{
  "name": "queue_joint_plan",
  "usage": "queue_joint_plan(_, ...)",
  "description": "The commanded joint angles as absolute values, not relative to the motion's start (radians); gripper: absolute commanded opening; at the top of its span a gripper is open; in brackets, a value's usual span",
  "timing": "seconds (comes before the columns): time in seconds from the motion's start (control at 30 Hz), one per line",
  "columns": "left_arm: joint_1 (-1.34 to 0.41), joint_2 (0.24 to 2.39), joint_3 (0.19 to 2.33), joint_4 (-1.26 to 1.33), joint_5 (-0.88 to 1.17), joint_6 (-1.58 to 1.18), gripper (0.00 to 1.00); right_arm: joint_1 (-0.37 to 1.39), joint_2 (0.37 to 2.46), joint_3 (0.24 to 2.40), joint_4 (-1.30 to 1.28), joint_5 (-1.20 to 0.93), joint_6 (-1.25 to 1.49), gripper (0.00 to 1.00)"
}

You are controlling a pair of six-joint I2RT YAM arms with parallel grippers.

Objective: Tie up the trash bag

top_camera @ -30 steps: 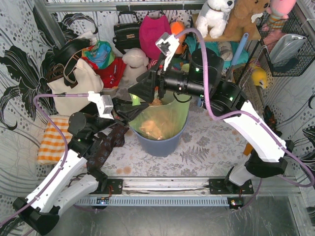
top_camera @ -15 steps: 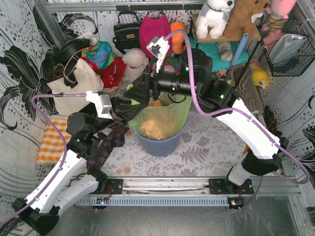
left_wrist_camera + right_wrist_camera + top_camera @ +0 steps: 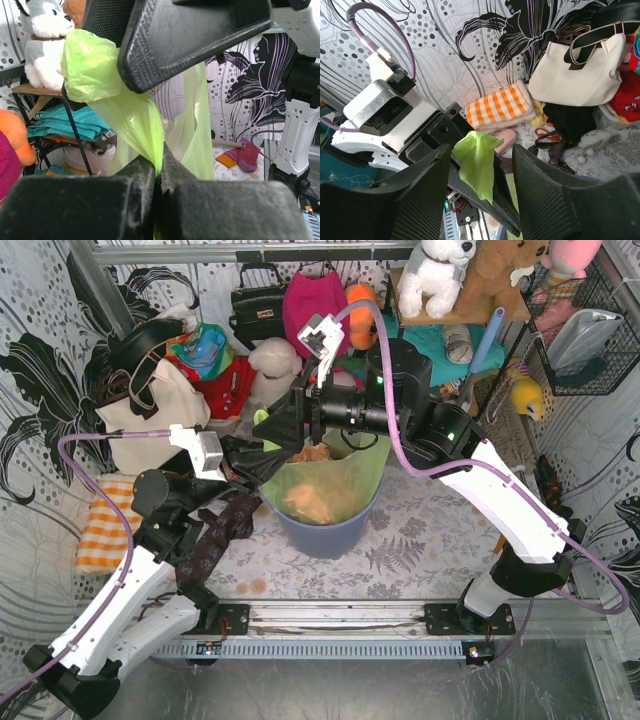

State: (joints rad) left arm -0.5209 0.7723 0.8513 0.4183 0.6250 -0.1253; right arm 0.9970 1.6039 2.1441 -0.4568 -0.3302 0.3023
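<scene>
The trash bag (image 3: 335, 480), thin lime-green film with orange-brown paper inside, lines the blue-grey bin (image 3: 325, 535) in the middle of the table. My left gripper (image 3: 257, 462) is at the bag's left rim. In the left wrist view it (image 3: 160, 172) is shut on a stretched fold of the bag (image 3: 137, 120). My right gripper (image 3: 270, 426) hovers just above, open. In the right wrist view its fingers (image 3: 481, 156) straddle a loose green flap of the bag (image 3: 477, 167) without touching it.
A white tote bag (image 3: 150, 415) and an orange checked cloth (image 3: 100, 525) lie at the left. Handbags and plush toys (image 3: 435, 270) crowd the back wall. A wire basket (image 3: 585, 330) hangs at the right. A dark brown item (image 3: 215, 535) lies beside the bin.
The right gripper has stayed over the left gripper and the raised green flap, and narrowed a little. The left arm barely moved, still pinching the film.
</scene>
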Motion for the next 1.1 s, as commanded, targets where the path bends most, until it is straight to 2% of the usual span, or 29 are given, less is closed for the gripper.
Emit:
queue_joint_plan(0.0, -0.52, 0.764, 0.88, 0.447, 0.584, -0.121, 0.1, 0.995, 1.607, 2.143, -0.441, -0.353, 0.313, 0.54)
queue_joint_plan(0.13, -0.52, 0.769, 0.882, 0.46, 0.586, -0.13, 0.11, 0.995, 1.612, 2.136, -0.44, -0.349, 0.314, 0.53)
queue_joint_plan(0.3, -0.519, 0.776, 0.881, 0.465, 0.589, -0.135, 0.12, 0.995, 1.608, 2.113, -0.409, -0.334, 0.316, 0.4)
queue_joint_plan(0.37, -0.519, 0.777, 0.878, 0.471, 0.589, -0.14, 0.13, 0.995, 1.609, 2.114, -0.398, -0.323, 0.317, 0.29)
queue_joint_plan(0.43, -0.52, 0.777, 0.873, 0.481, 0.583, -0.148, 0.16, 0.994, 1.613, 2.121, -0.385, -0.304, 0.322, 0.07)
queue_joint_plan(0.47, -0.519, 0.782, 0.869, 0.488, 0.58, -0.151, 0.19, 0.995, 1.614, 2.125, -0.375, -0.281, 0.33, 0.0)
queue_joint_plan(0.73, -0.52, 0.812, 0.818, 0.517, 0.545, -0.158, 0.36, 0.995, 1.619, 2.176, -0.34, -0.246, 0.364, 0.0)
queue_joint_plan(0.9, -0.519, 0.835, 0.798, 0.533, 0.538, -0.173, 0.36, 0.995, 1.603, 2.166, -0.311, -0.236, 0.375, 0.0)
queue_joint_plan(1.07, -0.52, 0.834, 0.771, 0.542, 0.543, -0.182, 0.33, 0.995, 1.584, 2.14, -0.29, -0.22, 0.38, 0.0)
